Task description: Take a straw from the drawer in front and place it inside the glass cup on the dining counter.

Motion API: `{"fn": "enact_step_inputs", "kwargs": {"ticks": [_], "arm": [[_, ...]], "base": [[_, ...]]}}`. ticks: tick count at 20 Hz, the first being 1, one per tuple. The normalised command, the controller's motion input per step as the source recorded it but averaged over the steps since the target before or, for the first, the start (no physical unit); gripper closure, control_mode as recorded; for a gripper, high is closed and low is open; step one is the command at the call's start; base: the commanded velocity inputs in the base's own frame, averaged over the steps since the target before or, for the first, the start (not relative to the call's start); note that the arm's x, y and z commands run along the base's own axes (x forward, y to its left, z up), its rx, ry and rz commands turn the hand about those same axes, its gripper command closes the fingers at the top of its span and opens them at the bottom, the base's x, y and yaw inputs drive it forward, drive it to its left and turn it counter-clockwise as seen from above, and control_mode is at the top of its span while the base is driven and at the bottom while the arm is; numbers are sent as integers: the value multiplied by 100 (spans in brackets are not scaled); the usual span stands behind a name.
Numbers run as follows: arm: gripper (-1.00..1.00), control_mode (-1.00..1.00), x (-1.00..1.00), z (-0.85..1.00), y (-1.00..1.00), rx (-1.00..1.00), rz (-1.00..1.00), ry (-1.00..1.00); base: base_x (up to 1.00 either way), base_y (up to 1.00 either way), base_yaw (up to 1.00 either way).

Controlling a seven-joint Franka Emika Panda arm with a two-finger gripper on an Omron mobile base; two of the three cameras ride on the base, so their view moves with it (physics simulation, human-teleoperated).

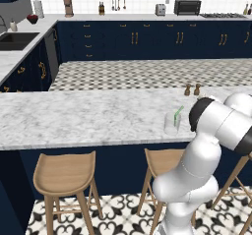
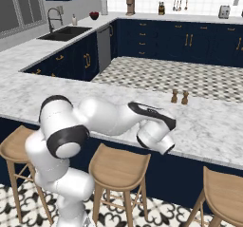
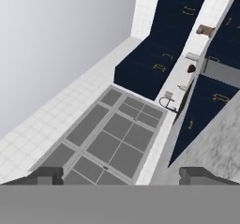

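The arm's elbow point(image 1: 216, 121) is just to the right of the glass cup point(image 1: 172, 124) in the left base view, the straw's point(image 1: 177, 113) lower part blurs inside it, and the grey band cuts off the fingers point(image 3: 47, 175).

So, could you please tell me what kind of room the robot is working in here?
A home-style kitchen, rendered. A marbled dining counter has wooden stools under it, navy cabinets line the far wall, and a sink with a tap sits in the side counter.

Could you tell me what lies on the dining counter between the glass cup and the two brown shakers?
Nothing: the left base view shows bare marble between the glass cup and the shakers.
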Motion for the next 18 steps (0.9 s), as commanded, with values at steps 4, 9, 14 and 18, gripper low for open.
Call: {"fn": "enact_step_inputs", "kwargs": {"ticks": [4,9,14,18], "arm": [[-100,-100,-52,16,0,0,-6,0],[-100,-100,-46,13,3,0,-7,0],[-100,-100,-40,24,0,-1,-6,0],[-100,-100,-26,20,3,-3,-4,0]], "base": [[0,0,0],[0,0,0],[0,0,0],[0,0,0]]}}
